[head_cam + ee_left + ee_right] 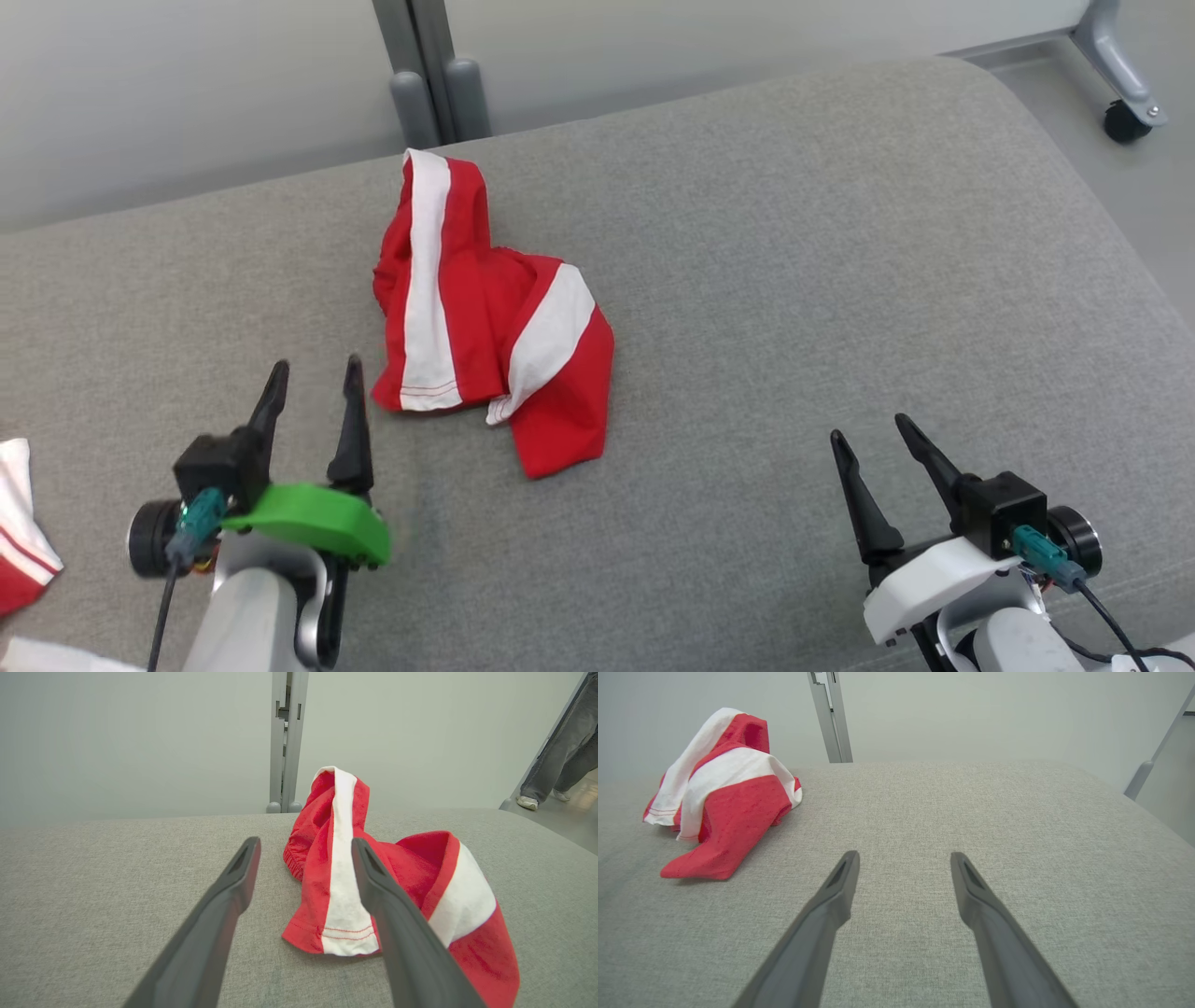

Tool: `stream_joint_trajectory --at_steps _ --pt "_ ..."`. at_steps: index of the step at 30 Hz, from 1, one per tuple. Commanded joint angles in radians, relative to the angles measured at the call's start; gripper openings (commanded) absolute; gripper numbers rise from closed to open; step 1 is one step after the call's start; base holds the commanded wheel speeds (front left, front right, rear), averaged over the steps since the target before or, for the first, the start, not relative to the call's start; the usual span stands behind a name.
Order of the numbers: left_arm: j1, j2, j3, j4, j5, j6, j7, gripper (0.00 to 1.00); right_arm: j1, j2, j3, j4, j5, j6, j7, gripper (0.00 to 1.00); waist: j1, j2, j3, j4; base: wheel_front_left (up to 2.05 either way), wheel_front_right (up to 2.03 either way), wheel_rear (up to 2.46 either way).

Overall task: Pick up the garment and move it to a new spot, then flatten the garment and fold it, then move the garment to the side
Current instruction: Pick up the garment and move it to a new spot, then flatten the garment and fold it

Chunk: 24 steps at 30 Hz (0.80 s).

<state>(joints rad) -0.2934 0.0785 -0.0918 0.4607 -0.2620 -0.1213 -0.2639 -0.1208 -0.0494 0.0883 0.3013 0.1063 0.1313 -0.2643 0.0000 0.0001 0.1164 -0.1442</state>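
A red garment with white stripes lies crumpled on the grey padded surface, left of centre. My left gripper is open just left of the garment's near hem, holding nothing. In the left wrist view the garment bunches up beyond and right of the left gripper, partly behind the right finger. My right gripper stands open at the lower right, well apart from the cloth. In the right wrist view the garment sits far left, away from the right gripper.
Another red and white cloth lies at the left edge of the head view. A grey post rises behind the surface, and a wheeled frame leg stands at top right. A person's legs stand at the right of the left wrist view.
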Motion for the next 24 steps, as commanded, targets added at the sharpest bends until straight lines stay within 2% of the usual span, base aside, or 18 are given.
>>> stream_joint_trajectory --at_steps 1,10,17,24 --pt "0.038 0.001 0.023 -0.009 0.018 0.006 -0.001 1.00 0.015 -0.003 -0.001 0.002 0.005 -0.001 0.000 1.00 0.0000 -0.0001 -0.026 0.022 0.00 0.00 0.00" --pt "0.261 -0.022 0.148 -0.097 0.085 0.000 -0.001 1.00 0.073 -0.003 -0.008 0.013 0.014 -0.001 0.000 1.00 0.0000 -0.0001 -0.092 0.062 0.00 0.00 0.00" --pt "0.325 -0.026 0.131 -0.116 0.059 -0.002 -0.001 1.00 0.090 -0.003 -0.003 0.022 0.017 -0.001 0.000 1.00 0.0000 -0.0001 -0.085 0.090 0.00 0.00 0.00" --pt "0.259 -0.026 0.088 -0.116 0.049 -0.004 -0.001 1.00 0.016 -0.002 0.063 0.003 0.031 -0.001 0.000 1.00 0.0000 -0.0001 -0.031 0.145 0.00 0.00 0.00"
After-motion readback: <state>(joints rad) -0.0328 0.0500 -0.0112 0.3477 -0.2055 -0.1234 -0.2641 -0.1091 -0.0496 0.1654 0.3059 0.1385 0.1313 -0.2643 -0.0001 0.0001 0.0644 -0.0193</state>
